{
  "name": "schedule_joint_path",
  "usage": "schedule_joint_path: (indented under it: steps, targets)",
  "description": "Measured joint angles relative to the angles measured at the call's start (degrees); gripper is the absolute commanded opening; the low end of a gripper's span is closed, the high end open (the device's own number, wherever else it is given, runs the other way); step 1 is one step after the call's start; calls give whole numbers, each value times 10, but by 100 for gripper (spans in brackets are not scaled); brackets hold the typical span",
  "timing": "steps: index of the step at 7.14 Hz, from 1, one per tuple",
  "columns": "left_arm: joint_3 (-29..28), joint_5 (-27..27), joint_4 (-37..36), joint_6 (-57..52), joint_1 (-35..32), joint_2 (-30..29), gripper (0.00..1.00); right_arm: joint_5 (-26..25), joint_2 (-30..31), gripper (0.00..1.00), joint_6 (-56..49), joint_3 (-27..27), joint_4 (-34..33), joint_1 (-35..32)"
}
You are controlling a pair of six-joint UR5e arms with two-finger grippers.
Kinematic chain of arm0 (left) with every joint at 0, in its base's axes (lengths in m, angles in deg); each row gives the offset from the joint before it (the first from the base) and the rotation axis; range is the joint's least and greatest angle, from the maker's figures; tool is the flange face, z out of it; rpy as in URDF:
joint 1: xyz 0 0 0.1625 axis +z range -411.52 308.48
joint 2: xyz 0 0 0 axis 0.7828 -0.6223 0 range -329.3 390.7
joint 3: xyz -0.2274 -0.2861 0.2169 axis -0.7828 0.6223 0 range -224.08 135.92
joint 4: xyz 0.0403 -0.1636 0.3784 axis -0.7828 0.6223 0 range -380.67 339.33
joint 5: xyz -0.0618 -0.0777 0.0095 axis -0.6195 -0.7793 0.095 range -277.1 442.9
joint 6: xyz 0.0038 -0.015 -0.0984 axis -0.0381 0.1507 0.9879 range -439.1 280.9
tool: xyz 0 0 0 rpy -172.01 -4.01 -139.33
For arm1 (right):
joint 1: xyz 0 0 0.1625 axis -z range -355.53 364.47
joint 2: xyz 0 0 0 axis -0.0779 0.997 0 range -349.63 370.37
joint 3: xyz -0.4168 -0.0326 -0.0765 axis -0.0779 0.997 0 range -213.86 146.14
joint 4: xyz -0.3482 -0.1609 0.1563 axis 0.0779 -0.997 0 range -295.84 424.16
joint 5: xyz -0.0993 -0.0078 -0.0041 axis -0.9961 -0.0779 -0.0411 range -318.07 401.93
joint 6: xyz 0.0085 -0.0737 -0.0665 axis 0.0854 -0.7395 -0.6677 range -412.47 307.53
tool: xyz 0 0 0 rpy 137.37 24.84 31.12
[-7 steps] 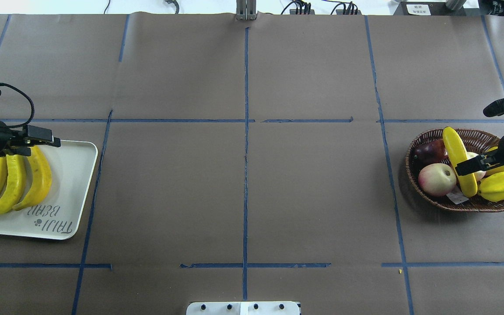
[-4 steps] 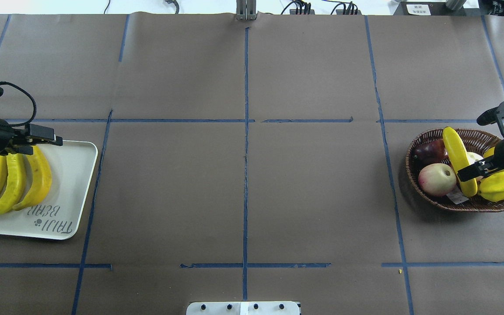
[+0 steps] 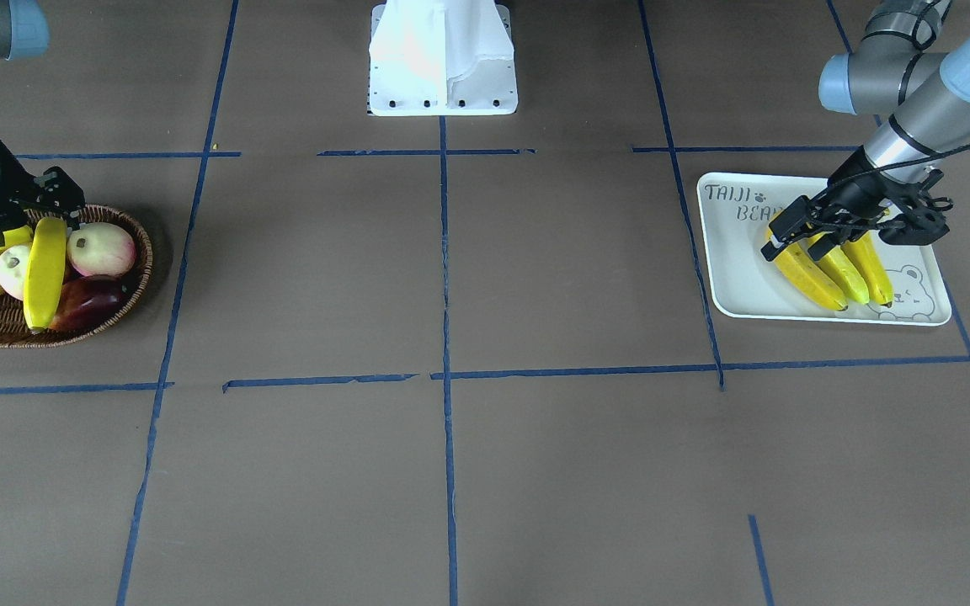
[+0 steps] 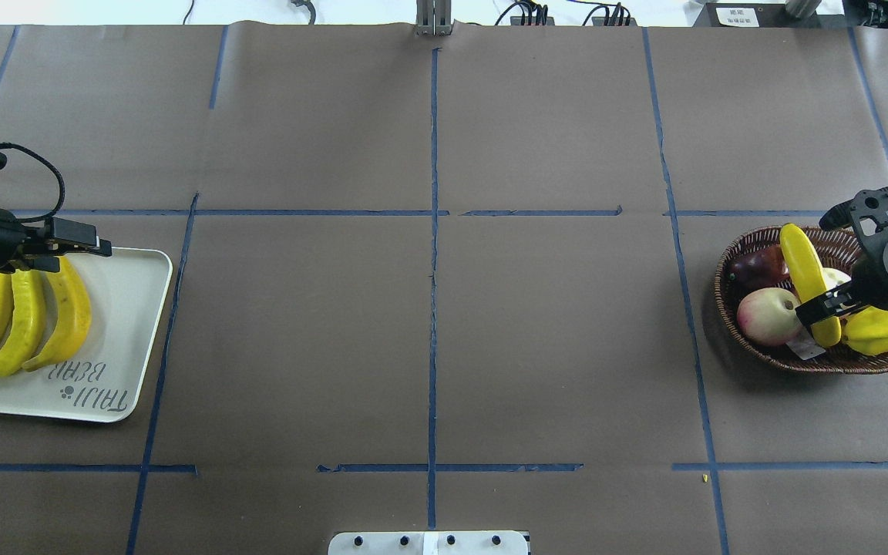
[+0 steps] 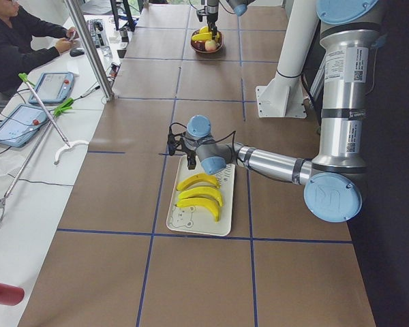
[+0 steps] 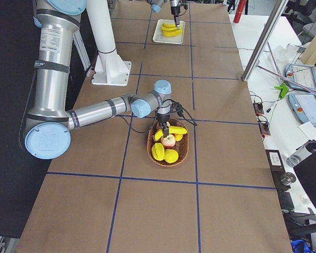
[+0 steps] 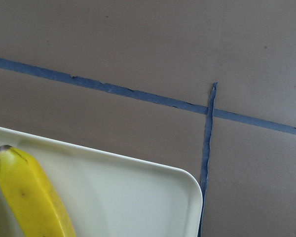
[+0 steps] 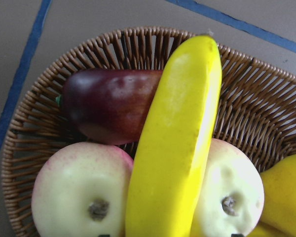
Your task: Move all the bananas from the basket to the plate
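Three yellow bananas lie side by side on the white plate, also seen in the front view. My left gripper hovers open and empty over their far tips. A fourth banana lies across the fruit in the brown wicker basket. My right gripper is open and low over this banana's near half, one finger on each side. The right wrist view shows the banana centred, with the fingertips just at the bottom edge.
The basket also holds a pink-white peach, a dark red fruit, a yellow starfruit and a pale fruit under the banana. Blue tape lines cross the brown table. The robot base stands midway along the table's near edge.
My right gripper has moved left and toward the robot along the banana, and sits lower over it. The left gripper has barely moved.
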Motion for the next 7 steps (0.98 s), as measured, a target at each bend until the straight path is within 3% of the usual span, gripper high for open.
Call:
schedule_joint_path:
  steps: [3,4,5,7]
  targets:
    - [-7,1,1,-1,0,-3,100,0,-1,40,-31,10,-2,-1]
    - [-9,1,2,-1,0,-5,100,0,0,19,-35,11,-2,-3]
    - [-10,1,2,-1,0,-7,100,0,0,6,-37,11,-2,-6]
    - [-11,1,2,-1,0,-7,100,2,1,0,-38,5,2,-22]
